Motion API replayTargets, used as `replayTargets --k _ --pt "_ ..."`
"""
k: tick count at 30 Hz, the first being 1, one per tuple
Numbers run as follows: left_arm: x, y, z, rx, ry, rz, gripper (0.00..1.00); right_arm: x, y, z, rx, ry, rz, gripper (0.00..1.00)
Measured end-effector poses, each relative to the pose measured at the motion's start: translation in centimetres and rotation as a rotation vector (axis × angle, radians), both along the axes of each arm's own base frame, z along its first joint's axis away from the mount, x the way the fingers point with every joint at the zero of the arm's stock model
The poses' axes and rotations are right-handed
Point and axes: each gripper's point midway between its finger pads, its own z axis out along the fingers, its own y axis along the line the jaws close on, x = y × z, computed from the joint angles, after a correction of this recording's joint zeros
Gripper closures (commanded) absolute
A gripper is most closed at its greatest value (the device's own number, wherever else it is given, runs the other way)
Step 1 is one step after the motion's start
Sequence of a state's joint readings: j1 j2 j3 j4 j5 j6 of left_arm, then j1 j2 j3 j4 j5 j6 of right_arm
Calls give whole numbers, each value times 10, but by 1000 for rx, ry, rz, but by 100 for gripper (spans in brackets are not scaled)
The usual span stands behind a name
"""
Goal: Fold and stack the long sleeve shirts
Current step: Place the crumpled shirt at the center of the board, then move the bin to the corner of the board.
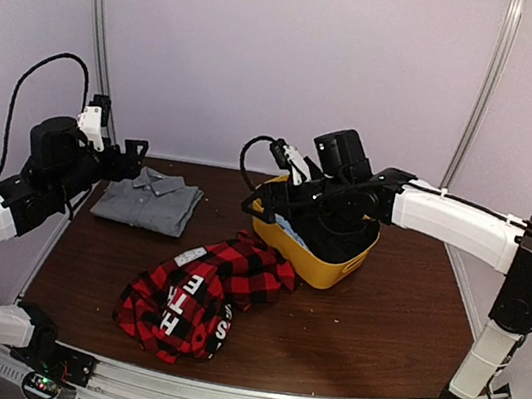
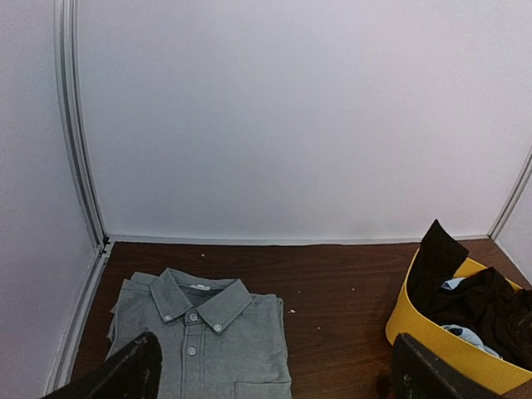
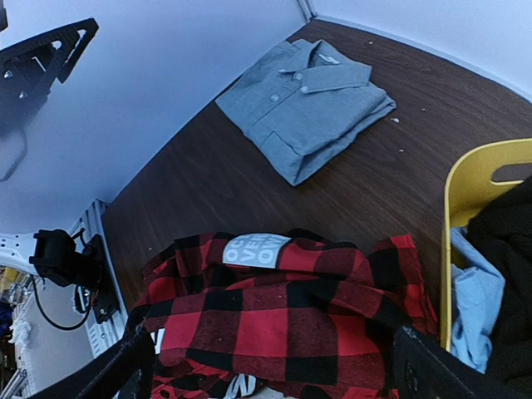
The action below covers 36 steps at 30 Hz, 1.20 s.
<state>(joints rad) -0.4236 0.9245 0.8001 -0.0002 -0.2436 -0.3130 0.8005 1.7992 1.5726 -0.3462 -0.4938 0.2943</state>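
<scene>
The grey collared shirt (image 1: 150,199) lies folded at the back left of the table; it also shows in the left wrist view (image 2: 212,345) and the right wrist view (image 3: 312,104). The red-and-black check flannel shirt (image 1: 198,295) lies crumpled at the front middle, its white lettering facing up. My left gripper (image 1: 128,163) hovers open and empty just left of the grey shirt, seen in its own view (image 2: 278,378). My right gripper (image 1: 264,197) hangs open and empty above the flannel's far edge, seen in its own view (image 3: 278,374).
A yellow plastic bin (image 1: 322,264) stands right of the flannel, holding dark and light-blue garments (image 3: 478,303). The right arm reaches over it. White walls and metal posts close the back and sides. Bare wooden table (image 1: 377,329) lies to the front right.
</scene>
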Motion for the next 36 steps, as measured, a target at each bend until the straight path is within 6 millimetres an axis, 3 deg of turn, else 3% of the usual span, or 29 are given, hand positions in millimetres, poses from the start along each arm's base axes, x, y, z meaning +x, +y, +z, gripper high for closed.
replayTargets --k 4,7,11,19,26,30,32,36 --pt "1 -1 -3 4 9 -1 2 13 -30 1 -116 -87 -118 8" --pt "3 -2 -6 7 18 -4 2 23 -49 -10 -214 -122 -186 16" --pt "5 -3 -10 11 28 -5 2 22 -72 -53 -377 -101 -215 23" --pt "5 -5 -11 12 31 -12 2 22 -86 -113 -556 -49 -189 41" --pt "5 -4 -14 16 42 -12 2 27 -117 -152 -684 13 -227 53" --pt "4 -5 -15 18 46 -14 2 37 -156 -164 -740 49 -311 54" --pt "4 -5 -15 18 47 -15 2 43 -188 -164 -756 78 -380 53" --pt "4 -5 -15 18 48 -17 2 59 -261 -156 -782 127 -554 39"
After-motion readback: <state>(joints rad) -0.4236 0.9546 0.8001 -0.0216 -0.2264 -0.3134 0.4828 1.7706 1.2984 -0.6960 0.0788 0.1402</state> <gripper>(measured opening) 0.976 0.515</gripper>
